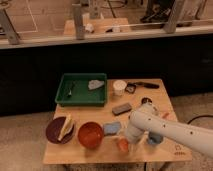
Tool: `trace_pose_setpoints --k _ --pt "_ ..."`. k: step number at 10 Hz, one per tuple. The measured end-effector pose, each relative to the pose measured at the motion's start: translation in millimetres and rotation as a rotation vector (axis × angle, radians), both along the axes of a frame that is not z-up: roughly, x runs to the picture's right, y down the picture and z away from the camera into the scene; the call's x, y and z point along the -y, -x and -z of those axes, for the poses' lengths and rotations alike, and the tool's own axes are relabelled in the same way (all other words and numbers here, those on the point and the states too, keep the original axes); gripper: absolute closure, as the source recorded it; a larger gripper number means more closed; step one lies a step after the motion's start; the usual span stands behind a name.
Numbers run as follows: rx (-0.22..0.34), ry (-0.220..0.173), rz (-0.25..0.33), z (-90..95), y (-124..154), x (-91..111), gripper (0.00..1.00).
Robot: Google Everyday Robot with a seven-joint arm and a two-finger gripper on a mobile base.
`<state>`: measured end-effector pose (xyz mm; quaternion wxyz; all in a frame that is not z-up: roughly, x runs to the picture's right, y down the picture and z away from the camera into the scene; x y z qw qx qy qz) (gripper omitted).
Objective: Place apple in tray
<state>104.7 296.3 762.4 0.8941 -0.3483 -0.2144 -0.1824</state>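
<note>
At lower centre, the tool (126,139) meets the apple (121,145), positioned for pickup toward the tray (80,103); its grip cannot be determined.

Your gripper (125,142) at orange-red apple (122,145), front of tan wooden table (90,156); your arm (165,131) white, dark-dotted. Tray (82,103) dark green. Bowl (90,135) red-orange. Plate (52,133) dark maroon, yellow item (65,127) on it. Cup (119,87) white. Flat pad (112,128) beside bowl pale blue.
</note>
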Motion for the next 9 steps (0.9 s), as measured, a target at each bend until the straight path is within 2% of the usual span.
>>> trace_pose_setpoints --k 3,4,5,7,9 --pt "0.030 0.011 -0.003 0.2 0 -1 0.62" --pt "0.048 0.007 -0.016 5.6 -1 3 0.74" --pt "0.063 -0.005 -0.035 14.9 -3 11 0.84" --pt "0.088 -0.038 -0.089 37.6 -9 34 0.98" --pt "0.110 -0.082 -0.153 70.8 -14 71 1.00"
